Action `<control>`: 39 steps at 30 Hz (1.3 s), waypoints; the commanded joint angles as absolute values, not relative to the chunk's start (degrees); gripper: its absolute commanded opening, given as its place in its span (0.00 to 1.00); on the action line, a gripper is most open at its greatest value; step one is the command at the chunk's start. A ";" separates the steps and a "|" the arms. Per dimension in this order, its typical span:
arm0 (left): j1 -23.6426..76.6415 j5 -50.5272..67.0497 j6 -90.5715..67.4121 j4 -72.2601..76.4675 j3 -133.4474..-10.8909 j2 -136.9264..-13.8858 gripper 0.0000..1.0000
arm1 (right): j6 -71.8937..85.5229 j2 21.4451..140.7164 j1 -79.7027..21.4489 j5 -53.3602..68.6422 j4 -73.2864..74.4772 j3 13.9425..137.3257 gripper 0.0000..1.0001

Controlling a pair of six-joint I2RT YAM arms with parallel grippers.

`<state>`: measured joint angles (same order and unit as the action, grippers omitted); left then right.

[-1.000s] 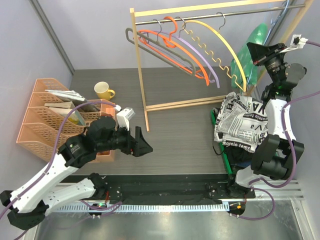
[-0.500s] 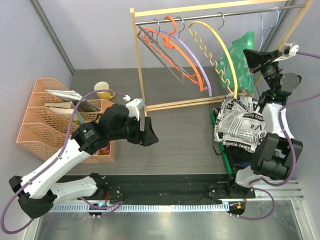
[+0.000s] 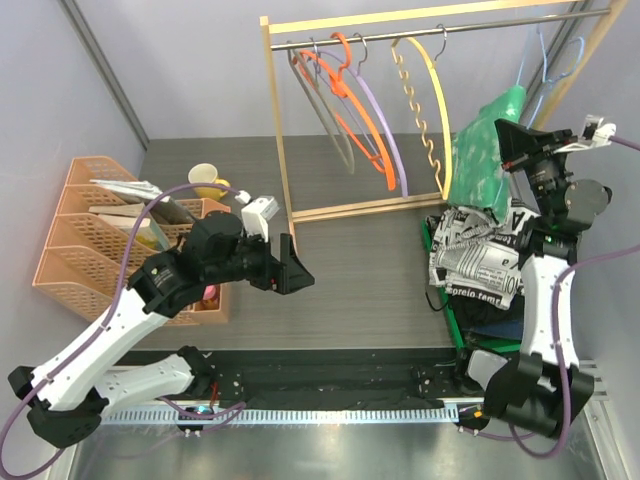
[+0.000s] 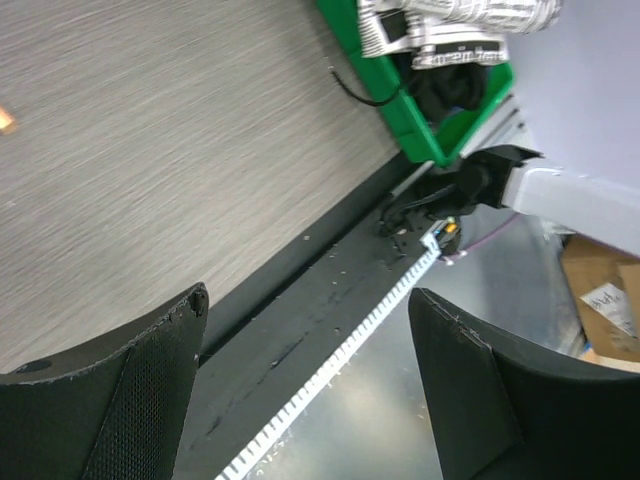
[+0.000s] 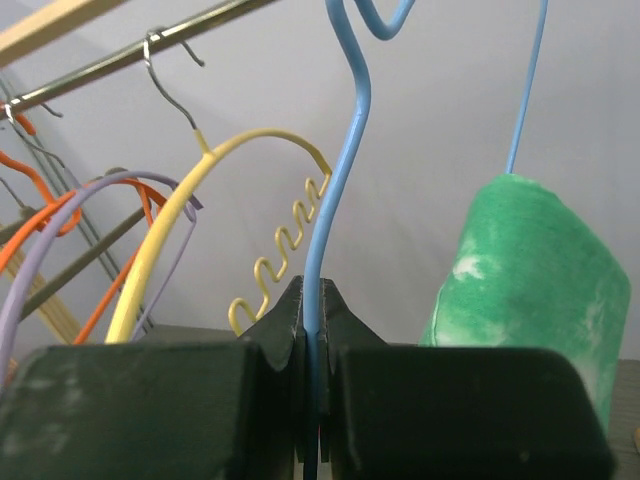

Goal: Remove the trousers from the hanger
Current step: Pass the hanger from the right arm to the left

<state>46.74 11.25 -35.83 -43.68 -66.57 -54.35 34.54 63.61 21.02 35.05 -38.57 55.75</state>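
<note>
In the right wrist view my right gripper [image 5: 315,300] is shut on the thin wire of a blue hanger [image 5: 345,130]. Green-and-white mottled trousers [image 5: 530,270] hang over that hanger, just right of the jaws. From above, the right gripper [image 3: 505,138] is at the rack's right end, with the blue hanger [image 3: 556,48] above it and the green trousers [image 3: 485,150] beside it. White newspaper-print trousers [image 3: 480,255] lie on top of a pile in a green bin [image 3: 448,305]. My left gripper [image 3: 291,265] stands open and holds nothing, over the table's middle.
A wooden rack [image 3: 279,140] carries orange [image 3: 355,120], purple [image 3: 385,125], yellow [image 3: 440,100] and grey hangers on its rail. Orange file trays [image 3: 80,255] and a yellow mug [image 3: 205,180] stand at the left. The left wrist view looks past the table's near edge [image 4: 300,290].
My right gripper has moved nearer with the blue hanger and green trousers. The other hangers have swung back toward vertical. The left arm rose toward the middle.
</note>
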 commanded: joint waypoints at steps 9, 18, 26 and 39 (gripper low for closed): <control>46.41 17.66 -38.14 -39.29 -66.00 -47.64 0.82 | 32.61 45.80 21.18 22.33 -2.25 65.03 0.01; 46.41 20.92 -39.55 -37.27 -65.92 -46.84 0.82 | 31.20 41.22 21.18 22.67 18.51 71.62 0.01; 46.41 20.83 -39.46 -36.04 -65.57 -45.97 0.82 | 31.99 39.73 21.18 19.79 27.16 78.66 0.01; 46.41 20.30 -39.55 -36.30 -64.60 -44.83 0.82 | 33.50 43.05 21.18 14.41 28.56 87.70 0.01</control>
